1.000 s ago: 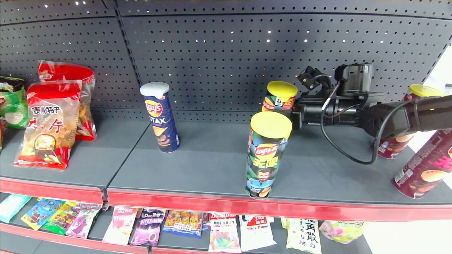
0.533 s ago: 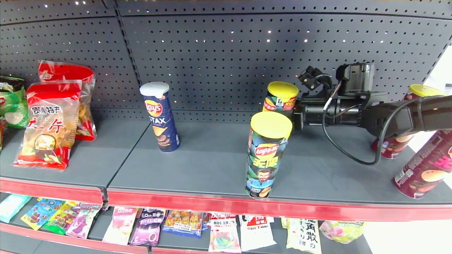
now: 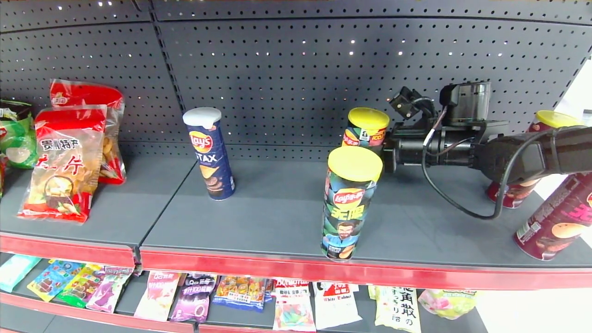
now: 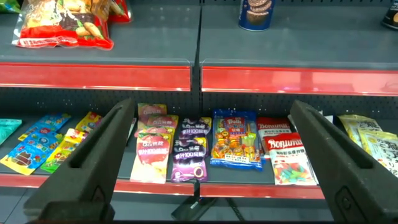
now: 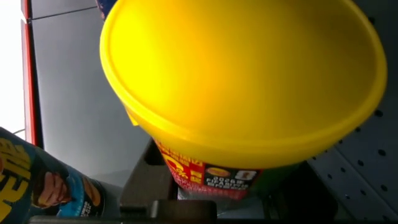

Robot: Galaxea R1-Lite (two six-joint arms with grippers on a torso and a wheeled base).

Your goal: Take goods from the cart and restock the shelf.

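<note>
A chip can with a yellow lid (image 3: 367,127) stands at the back of the grey shelf (image 3: 277,212), leaning slightly, and my right gripper (image 3: 385,150) is shut on its side. In the right wrist view the same can (image 5: 242,81) sits close up, with the dark fingers (image 5: 146,186) beside its lower body. A second yellow-lidded can (image 3: 349,203) stands upright near the shelf's red front edge, just in front of the held one. My left gripper (image 4: 205,162) is open and holds nothing, facing the lower shelf of small packets (image 4: 186,149).
A blue can with a white lid (image 3: 210,155) stands left of centre. Two maroon cans (image 3: 555,217) stand at the right end. Red snack bags (image 3: 64,162) lean at the left. Bare shelf lies between the blue can and the yellow-lidded cans.
My right gripper and the can it holds have hardly moved, and the can leans as before. Everything else stands as before.
</note>
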